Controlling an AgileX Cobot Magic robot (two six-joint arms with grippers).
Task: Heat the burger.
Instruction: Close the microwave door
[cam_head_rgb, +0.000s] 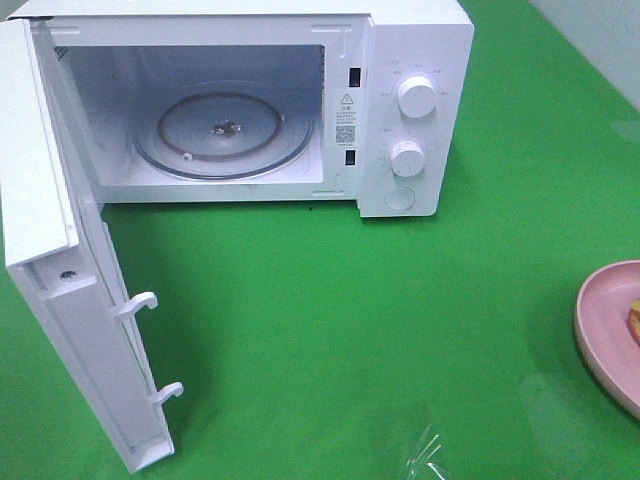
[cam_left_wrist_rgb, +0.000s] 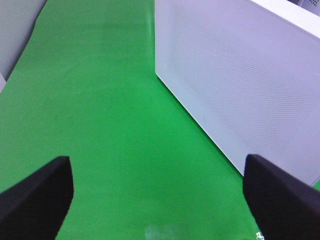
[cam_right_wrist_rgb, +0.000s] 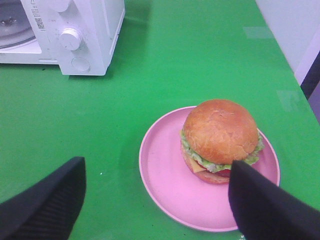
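Observation:
The burger (cam_right_wrist_rgb: 220, 132), with a golden-brown bun, lettuce and cheese, sits on a pink plate (cam_right_wrist_rgb: 165, 175) on the green table. In the high view only a sliver of the burger (cam_head_rgb: 635, 318) shows at the right edge, on the plate (cam_head_rgb: 600, 330). My right gripper (cam_right_wrist_rgb: 156, 162) hovers open well above the table and back from the plate, with nothing held. My left gripper (cam_left_wrist_rgb: 155, 165) is open over bare green table beside the white microwave door (cam_left_wrist_rgb: 240, 80). Neither gripper shows in the high view.
The white microwave (cam_head_rgb: 410, 60) stands at the back with its door (cam_head_rgb: 50, 250) swung wide open to the left. Its glass turntable (cam_head_rgb: 222, 132) is bare. Two knobs (cam_head_rgb: 416, 96) sit on its right panel. Green table lies between microwave and plate.

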